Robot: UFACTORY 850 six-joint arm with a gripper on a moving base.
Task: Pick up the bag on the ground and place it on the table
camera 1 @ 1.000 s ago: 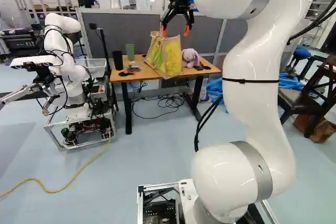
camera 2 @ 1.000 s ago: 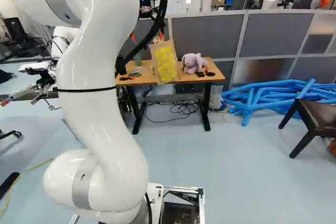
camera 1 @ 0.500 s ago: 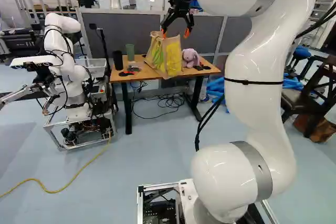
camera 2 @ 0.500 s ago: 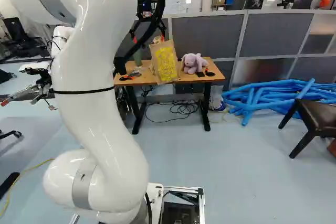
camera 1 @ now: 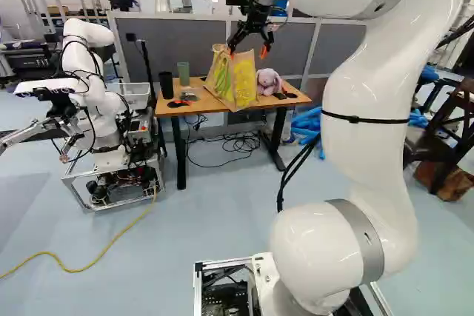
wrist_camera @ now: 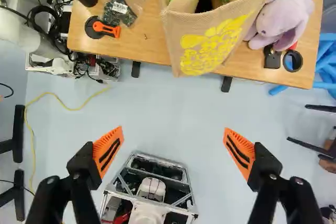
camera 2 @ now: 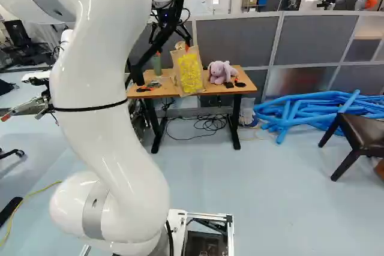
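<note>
My gripper [camera 1: 249, 49] shows at the top of the left base view, in front of the bag's upper edge. In the wrist view the gripper [wrist_camera: 174, 150] stands wide open, with floor seen between its orange pads. The tan bag with yellow print [wrist_camera: 210, 40] stands upright on the wooden table [wrist_camera: 126, 45], ahead of the fingers and apart from them, its mouth open. In the right base view the bag [camera 2: 189, 73] stands at the table's front edge, left of the purple plush toy [camera 2: 220, 72].
A green cup [camera 1: 183, 73] and a black cup [camera 1: 166, 84] stand on the table. Another robot [camera 1: 96, 109] is at the left. Grey partitions [camera 2: 237, 40] rise behind the table. Blue tubes [camera 2: 312, 109] and a dark chair [camera 2: 357, 136] are at the right.
My arm has come down a little near the bag, its upper links shifting against the base joint. The open gripper is still near the bag's top; the bag stays on the table. The base has not moved.
</note>
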